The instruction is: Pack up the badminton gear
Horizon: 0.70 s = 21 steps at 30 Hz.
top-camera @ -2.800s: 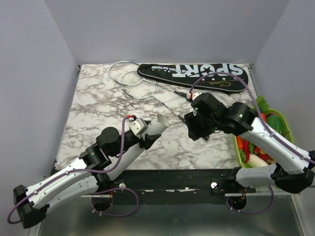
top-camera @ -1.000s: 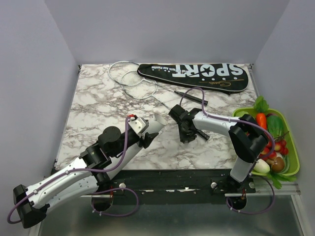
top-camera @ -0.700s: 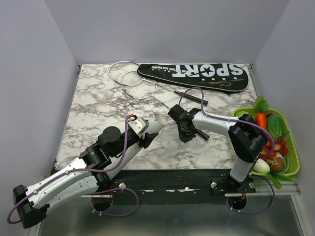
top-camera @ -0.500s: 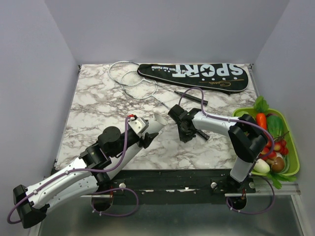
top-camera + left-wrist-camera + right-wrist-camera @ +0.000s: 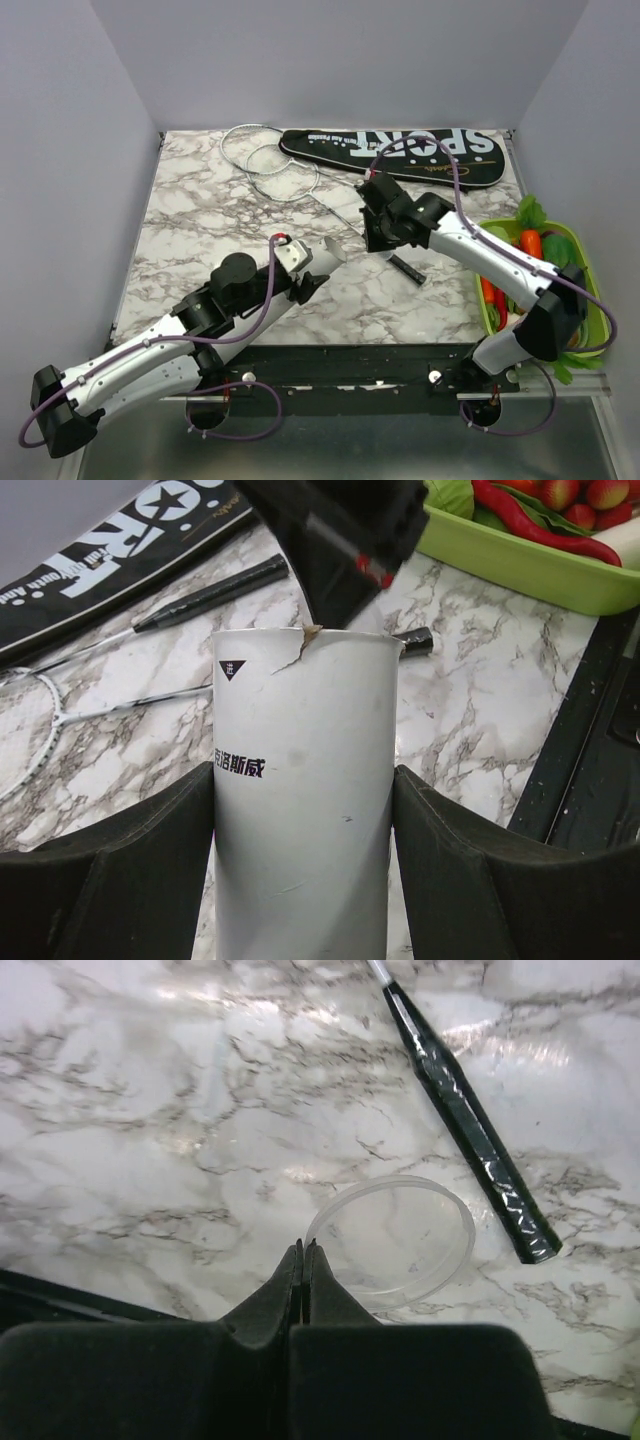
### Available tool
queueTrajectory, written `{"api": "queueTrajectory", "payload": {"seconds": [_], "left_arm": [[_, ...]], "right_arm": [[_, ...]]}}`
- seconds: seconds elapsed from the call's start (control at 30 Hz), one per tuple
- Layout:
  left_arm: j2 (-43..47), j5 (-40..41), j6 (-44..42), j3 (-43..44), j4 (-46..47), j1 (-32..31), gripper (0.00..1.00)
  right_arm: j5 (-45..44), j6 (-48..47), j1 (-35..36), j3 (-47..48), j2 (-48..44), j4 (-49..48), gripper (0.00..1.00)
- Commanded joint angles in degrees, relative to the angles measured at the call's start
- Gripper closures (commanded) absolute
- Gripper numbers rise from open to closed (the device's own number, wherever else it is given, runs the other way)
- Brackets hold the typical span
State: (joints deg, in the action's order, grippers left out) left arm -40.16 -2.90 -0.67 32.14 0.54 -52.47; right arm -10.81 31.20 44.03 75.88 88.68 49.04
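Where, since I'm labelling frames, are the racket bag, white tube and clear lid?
racket bag (image 5: pixel 310 145), top view, its bare black left part
white tube (image 5: pixel 300 810), left wrist view, its front wall
clear lid (image 5: pixel 400 1235), right wrist view, its flat centre

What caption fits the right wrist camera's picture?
Shut fingers pinch the rim of a clear round lid over the marble table, a black racket handle lying beside.

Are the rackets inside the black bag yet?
Out. Both rackets lie bare on the marble table, hoops beside the black bag.
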Motion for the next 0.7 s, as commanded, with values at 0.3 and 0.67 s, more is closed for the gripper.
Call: {"api": "queueTrajectory", "payload": {"seconds": [0.3, 0.67], "left_arm": [[-9.3, -13.4, 4.4, 3.5, 7.2, 0.1, 1.0], [-12.6, -27.5, 10.9, 5.0, 14.0, 0.1, 1.0]], "right_arm": [[13.6, -15.9, -0.3, 15.2, -16.0, 15.0, 0.99], [32.4, -19.3, -0.3, 12.9, -23.6, 12.5, 0.99]]}}
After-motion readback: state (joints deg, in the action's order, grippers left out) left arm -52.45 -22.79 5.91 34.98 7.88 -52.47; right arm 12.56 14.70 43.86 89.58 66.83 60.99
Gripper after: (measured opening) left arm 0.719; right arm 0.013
